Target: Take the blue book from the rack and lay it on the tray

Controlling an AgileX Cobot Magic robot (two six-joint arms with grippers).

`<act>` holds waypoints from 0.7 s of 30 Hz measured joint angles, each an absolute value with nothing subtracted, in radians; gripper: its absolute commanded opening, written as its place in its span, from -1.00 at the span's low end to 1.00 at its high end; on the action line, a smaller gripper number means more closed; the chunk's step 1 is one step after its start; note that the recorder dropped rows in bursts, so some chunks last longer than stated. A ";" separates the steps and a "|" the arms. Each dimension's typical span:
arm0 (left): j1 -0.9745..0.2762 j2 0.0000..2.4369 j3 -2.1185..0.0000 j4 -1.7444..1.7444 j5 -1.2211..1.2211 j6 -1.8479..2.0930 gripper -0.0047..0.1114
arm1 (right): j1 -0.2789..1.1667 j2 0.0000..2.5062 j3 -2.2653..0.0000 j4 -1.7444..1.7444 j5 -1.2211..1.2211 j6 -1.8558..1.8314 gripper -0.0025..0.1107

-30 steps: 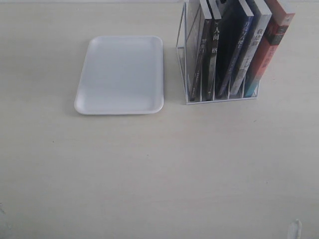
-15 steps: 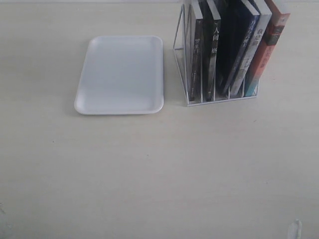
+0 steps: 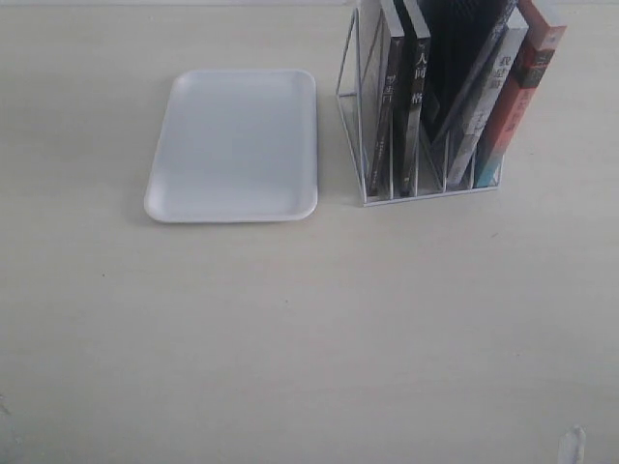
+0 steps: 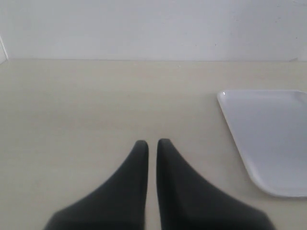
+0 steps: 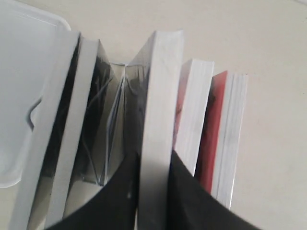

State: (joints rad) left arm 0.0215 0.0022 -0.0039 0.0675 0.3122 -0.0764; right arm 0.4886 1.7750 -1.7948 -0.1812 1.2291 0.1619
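The white wire rack (image 3: 416,188) stands right of the white tray (image 3: 232,145). In its middle slot the blue book (image 3: 456,68) shows its dark cover and slanting dark spine, raised, with its top beyond the picture's upper edge. In the right wrist view my right gripper (image 5: 154,165) is shut on that book's page edge (image 5: 160,96), one black finger on each side. The right gripper is outside the exterior view. My left gripper (image 4: 152,143) is shut on nothing, low over bare table, with the tray (image 4: 273,139) off to one side.
Two black-spined books (image 3: 401,97) lean in the rack's left slots. A grey-spined book (image 3: 488,106) and a red-orange-spined book (image 3: 522,87) fill the right slots. Rack wires (image 5: 110,134) show in the gap beside the held book.
The blue book has gone up out of its slot, and its spine with the lettering has partly left the exterior view. The rack and the other books shifted slightly. The tray stayed put.
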 measured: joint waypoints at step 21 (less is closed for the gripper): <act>0.021 0.002 -0.004 0.067 0.312 -0.076 -0.81 | 0.489 1.759 -1.795 -0.179 1.235 0.169 -0.96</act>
